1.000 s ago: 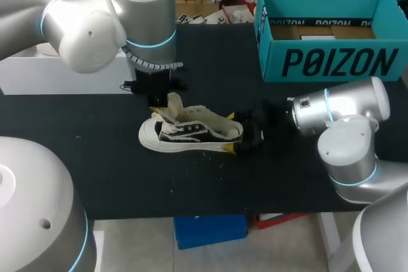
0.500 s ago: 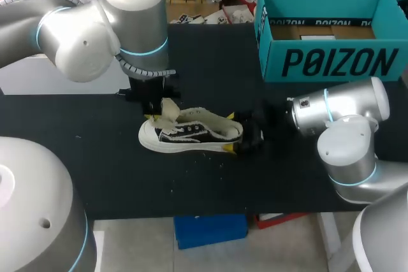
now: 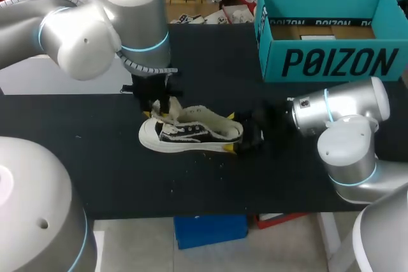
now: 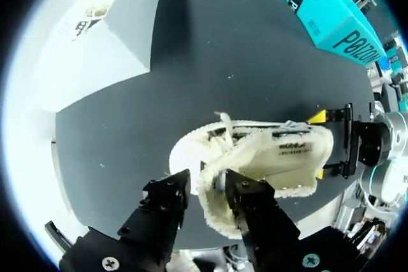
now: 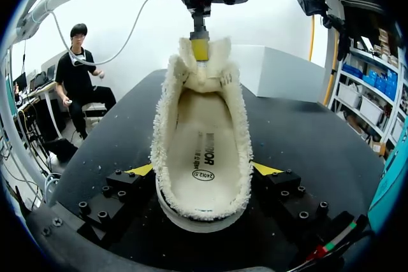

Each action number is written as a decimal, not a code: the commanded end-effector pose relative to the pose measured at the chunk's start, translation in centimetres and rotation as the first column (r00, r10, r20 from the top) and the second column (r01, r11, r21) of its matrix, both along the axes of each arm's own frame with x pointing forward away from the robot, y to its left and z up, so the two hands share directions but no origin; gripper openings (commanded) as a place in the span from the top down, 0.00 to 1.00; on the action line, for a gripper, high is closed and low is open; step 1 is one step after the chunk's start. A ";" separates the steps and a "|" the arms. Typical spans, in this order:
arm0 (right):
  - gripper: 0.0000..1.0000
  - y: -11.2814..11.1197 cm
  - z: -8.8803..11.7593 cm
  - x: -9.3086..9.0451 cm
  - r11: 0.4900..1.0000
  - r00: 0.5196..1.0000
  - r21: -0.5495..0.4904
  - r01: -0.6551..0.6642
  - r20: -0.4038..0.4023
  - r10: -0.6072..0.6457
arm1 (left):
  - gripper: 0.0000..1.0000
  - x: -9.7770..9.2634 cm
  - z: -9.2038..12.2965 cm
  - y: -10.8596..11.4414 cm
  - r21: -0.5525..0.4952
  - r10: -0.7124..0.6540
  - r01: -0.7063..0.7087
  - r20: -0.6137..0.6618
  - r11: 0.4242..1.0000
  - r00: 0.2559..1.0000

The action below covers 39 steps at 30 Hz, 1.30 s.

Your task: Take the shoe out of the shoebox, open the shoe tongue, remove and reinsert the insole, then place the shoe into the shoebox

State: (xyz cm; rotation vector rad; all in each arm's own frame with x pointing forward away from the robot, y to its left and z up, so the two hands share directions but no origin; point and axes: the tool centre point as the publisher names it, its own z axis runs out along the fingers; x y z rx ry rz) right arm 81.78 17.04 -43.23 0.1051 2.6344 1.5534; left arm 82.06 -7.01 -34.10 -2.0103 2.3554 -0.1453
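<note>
Shoe [image 3: 191,133]: black-and-white low sneaker with fleece lining, upright on the counter [image 3: 210,183], outside the box, toe toward the left arm's side.
Tongue [image 5: 203,71]: lifted, pinched between the fingers of the left gripper [image 4: 207,189], which comes down from above.
Right gripper [image 5: 204,170]: clamped on the heel, one yellow tip pressed to each side.
Insole [image 5: 203,157]: lying inside the shoe.
Shoebox [image 3: 331,62]: white, open, at the back left of the counter, well apart from the shoe.

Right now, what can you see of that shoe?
The shoe is a low sneaker: black canvas, white laces and sole, fleecy cream lining, printed insole. It stands upright on the black table, outside the white shoebox. The right gripper clamps its heel from both sides; the left gripper sits at its raised tongue.
</note>
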 end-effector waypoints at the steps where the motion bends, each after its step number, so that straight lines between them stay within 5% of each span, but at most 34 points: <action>1: 1.00 -0.1 -0.2 0.0 1.000 1.000 0.000 0.001 0.000 -0.001 | 0.00 0.0 2.0 0.5 -0.079 -0.076 0.079 0.038 0.994 0.996; 5: 1.00 -0.1 -0.2 0.0 1.000 1.000 0.000 0.001 0.000 -0.001 | 0.00 0.7 4.1 -0.7 -0.157 -0.270 0.274 0.050 0.949 0.962; 6: 1.00 -0.1 -0.2 0.0 1.000 1.000 0.000 0.001 0.000 -0.001 | 0.00 0.7 4.9 -1.6 -0.165 -0.425 0.426 0.045 0.890 0.904; 10: 1.00 -0.1 -0.2 0.0 1.000 1.000 0.000 0.001 0.000 -0.001 | 0.00 1.2 5.8 -4.0 -0.166 -0.697 0.688 -0.003 0.707 0.717; 14: 1.00 -0.1 -0.2 0.0 1.000 1.000 0.000 0.001 0.000 -0.001 | 0.00 2.0 6.3 -6.2 -0.185 -0.866 0.847 -0.081 0.499 0.493; 15: 1.00 -0.1 -0.2 0.0 1.000 1.000 0.000 0.001 0.000 -0.001 | 0.07 2.2 6.4 -6.6 -0.180 -0.899 0.881 -0.095 0.438 0.428; 16: 1.00 -0.1 -0.2 0.0 1.000 1.000 0.000 0.001 0.000 -0.001 | 0.07 2.2 6.4 -6.6 -0.180 -0.899 0.881 -0.095 0.438 0.428; 17: 1.00 -0.1 -0.2 0.0 1.000 1.000 0.000 0.001 0.000 -0.001 | 1.00 2.6 6.5 -7.6 -0.169 -0.941 0.929 -0.139 0.328 0.307; 22: 1.00 -0.1 -0.2 0.0 1.000 1.000 0.000 0.001 0.000 -0.001 | 1.00 3.7 6.9 -9.6 -0.212 -0.983 0.971 -0.167 0.107 0.071; 37: 1.00 -0.1 -0.2 0.0 1.000 1.000 0.000 0.001 0.000 -0.001 | 1.00 3.7 6.9 -9.6 -0.212 -0.983 0.971 -0.167 0.107 0.071; 39: 1.00 -0.1 -0.2 0.0 1.000 1.000 0.000 0.001 0.000 -0.001 | 1.00 2.8 6.8 -9.7 -0.141 -0.988 0.989 -0.155 0.043 0.021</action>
